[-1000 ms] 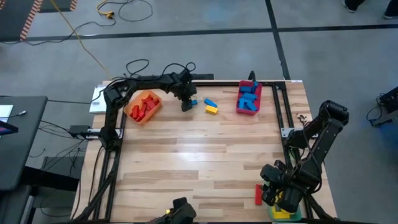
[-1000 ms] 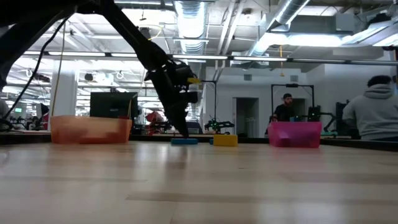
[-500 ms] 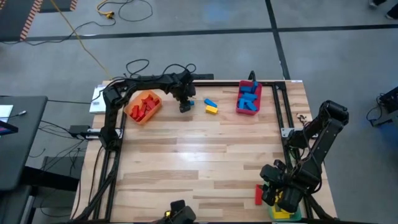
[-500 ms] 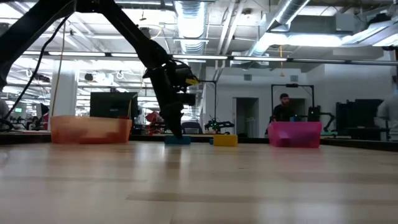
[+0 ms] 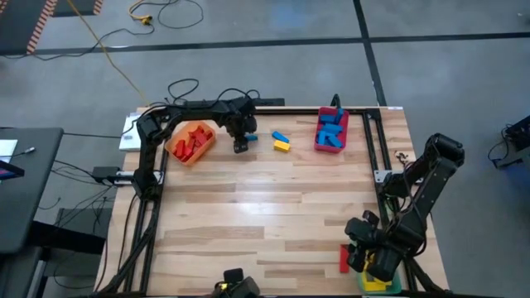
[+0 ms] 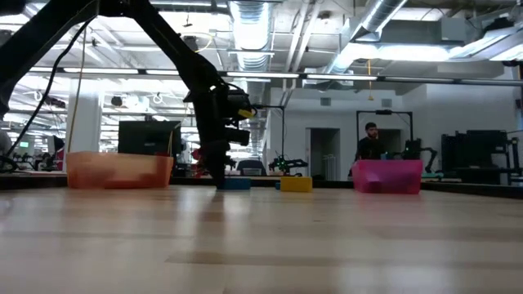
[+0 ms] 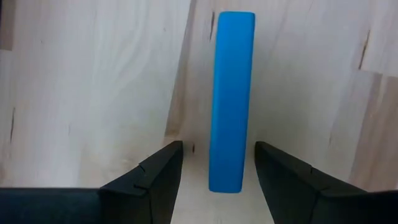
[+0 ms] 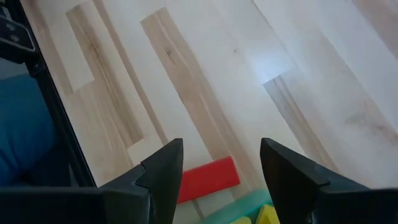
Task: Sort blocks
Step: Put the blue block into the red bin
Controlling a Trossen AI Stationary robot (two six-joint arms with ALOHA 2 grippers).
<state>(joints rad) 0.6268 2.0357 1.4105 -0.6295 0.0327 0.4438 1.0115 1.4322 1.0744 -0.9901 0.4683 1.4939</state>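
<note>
My left gripper hangs open, pointing down, just right of the orange bin that holds red blocks. In the left wrist view its fingers stand on either side of one end of a blue block; the block lies flat on the table, nearer one finger. A second blue block and a yellow block lie to the right. My right gripper waits open at the near right corner, above a red block that lies beside the green bin.
The red bin holding blue blocks stands at the far right. The green bin with yellow blocks sits at the near right edge. In the low view, the orange bin and the pink-red bin flank the loose blocks. A black frame rail runs along the right side.
My left gripper has shifted a little toward the table's left edge, nearer the orange bin, staying low over the table. The loose blocks and the right arm have kept their places.
</note>
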